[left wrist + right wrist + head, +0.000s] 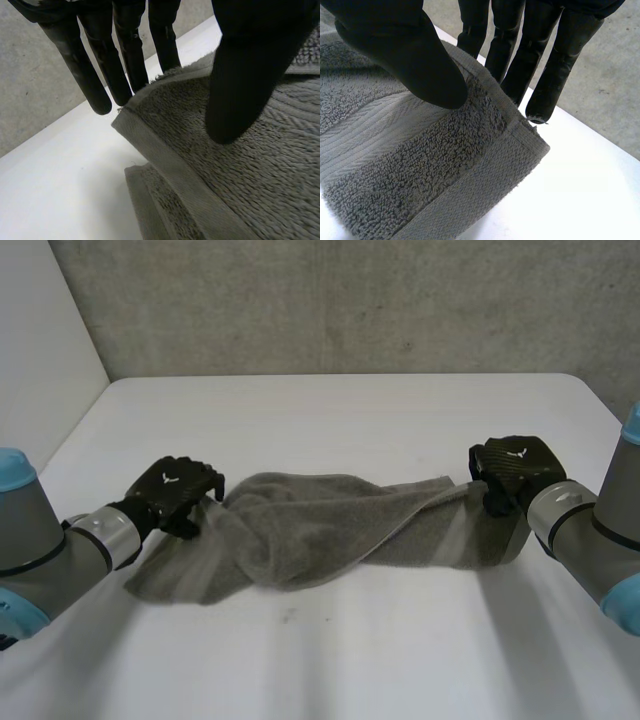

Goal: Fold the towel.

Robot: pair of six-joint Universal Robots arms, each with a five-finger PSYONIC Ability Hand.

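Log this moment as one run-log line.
towel: rumpled, on table | left hand: pinches towel's left end | right hand: pinches right end | fold: unfinished

No word, number or brand name can be read, neither on the towel [320, 530] nor on the table [350, 410]. The one sign is a small white emblem [168, 478] on the back of the left hand [180, 495] and likewise of the right hand [510, 472], too small to make out.
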